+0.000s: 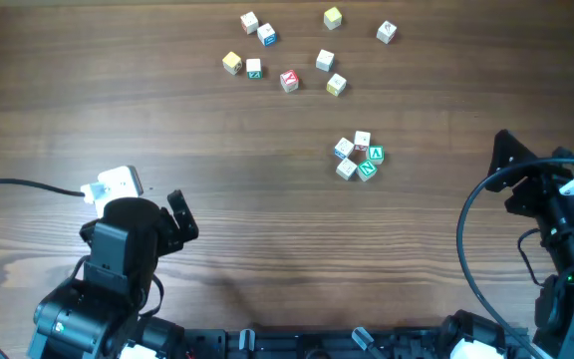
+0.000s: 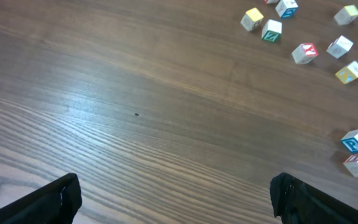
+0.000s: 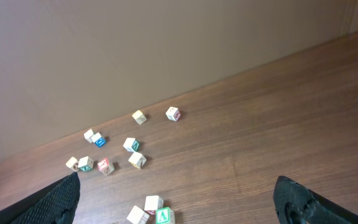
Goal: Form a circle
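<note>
Leftmost, the left hand hangs over the wooden counter, its 2 fingers spread wide and gripping nothing. Toward the far edge, 9 loose letter cubes lie scattered. Right of centre sits the circle, 5 small cubes touching in a tight ring, 2 of them green-faced. Farthest right, the right hand is likewise spread wide and empty.

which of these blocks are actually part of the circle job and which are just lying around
Part of the job:
- the circle, five letter cubes bunched tight, right of the table's middle

Just lying about:
- scattered letter cubes, nine spread loosely along the far side, well apart from the cluster
</note>
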You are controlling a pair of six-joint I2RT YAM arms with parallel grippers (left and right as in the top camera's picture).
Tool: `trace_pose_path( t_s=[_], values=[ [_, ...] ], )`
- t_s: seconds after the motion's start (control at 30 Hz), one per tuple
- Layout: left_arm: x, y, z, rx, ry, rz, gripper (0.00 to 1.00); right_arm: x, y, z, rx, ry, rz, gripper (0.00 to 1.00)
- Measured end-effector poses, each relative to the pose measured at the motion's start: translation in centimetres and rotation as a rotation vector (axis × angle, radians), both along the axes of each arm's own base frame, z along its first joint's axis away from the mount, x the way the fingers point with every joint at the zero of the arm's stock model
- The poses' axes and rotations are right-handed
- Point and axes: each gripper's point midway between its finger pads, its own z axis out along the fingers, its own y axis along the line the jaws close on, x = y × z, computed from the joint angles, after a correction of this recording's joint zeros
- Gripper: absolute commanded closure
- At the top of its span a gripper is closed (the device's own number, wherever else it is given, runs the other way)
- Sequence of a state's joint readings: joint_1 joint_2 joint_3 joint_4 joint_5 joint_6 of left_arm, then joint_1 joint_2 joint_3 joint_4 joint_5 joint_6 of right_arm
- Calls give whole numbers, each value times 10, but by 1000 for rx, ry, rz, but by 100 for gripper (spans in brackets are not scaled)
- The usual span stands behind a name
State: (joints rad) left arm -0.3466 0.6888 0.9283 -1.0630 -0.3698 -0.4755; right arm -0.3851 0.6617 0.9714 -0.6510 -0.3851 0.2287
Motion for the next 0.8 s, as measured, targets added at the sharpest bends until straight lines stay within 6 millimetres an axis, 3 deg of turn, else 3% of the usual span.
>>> trace_pose_path(
  t_s=[0.37,0.7,0.8],
  values=[
    [-1,0,-1,1,3,0,0,-1,0,-3,5,12,0,0],
    [-1,0,-1,1,4,0,0,-16,6,-38,65,167,-5,1],
    [-1,0,-1,2,4,0,0,-18,6,-40,64,177,-6,0]
  ],
)
